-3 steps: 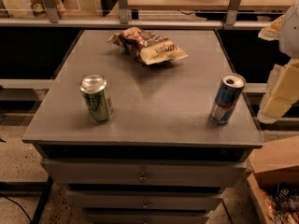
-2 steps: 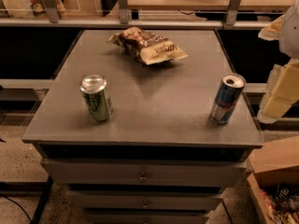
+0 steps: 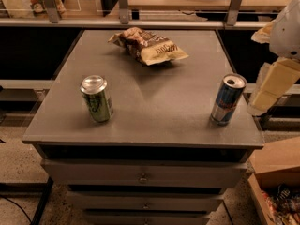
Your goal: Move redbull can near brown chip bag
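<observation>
The redbull can [image 3: 228,99], slim, blue and silver, stands upright near the front right corner of the grey table [image 3: 154,111]. The brown chip bag [image 3: 150,46], wrinkly brown and cream, lies at the back middle of the table, far from the can. My gripper [image 3: 269,88], on the white and cream arm at the right edge of the view, hangs just to the right of the redbull can and apart from it. It holds nothing that I can see.
A wider green can [image 3: 97,99] stands upright at the front left of the table. Drawers [image 3: 143,176] sit below the tabletop. A cardboard box [image 3: 279,172] lies on the floor at the right. A railing and counter [image 3: 140,18] run behind the table.
</observation>
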Robot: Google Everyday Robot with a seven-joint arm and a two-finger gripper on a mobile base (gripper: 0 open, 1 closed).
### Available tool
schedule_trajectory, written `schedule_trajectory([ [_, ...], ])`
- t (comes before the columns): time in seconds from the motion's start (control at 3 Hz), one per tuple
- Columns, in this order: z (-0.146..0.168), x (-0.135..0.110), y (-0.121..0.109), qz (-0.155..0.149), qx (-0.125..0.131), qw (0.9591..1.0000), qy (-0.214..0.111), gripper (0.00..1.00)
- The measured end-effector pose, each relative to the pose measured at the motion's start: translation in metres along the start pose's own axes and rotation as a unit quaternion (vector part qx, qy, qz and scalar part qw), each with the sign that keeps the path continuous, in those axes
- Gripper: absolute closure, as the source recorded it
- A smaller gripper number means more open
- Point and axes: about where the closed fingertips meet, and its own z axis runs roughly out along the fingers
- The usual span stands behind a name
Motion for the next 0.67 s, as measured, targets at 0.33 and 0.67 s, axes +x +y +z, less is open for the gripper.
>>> schedule_trajectory([
  [0.33,0.021,0.001,-0.008,0.014,-0.014,0.9997,-0.012,0.00],
  [0.67,0.040,0.001,-0.011,0.023,-0.032,0.9989,-0.027,0.00],
])
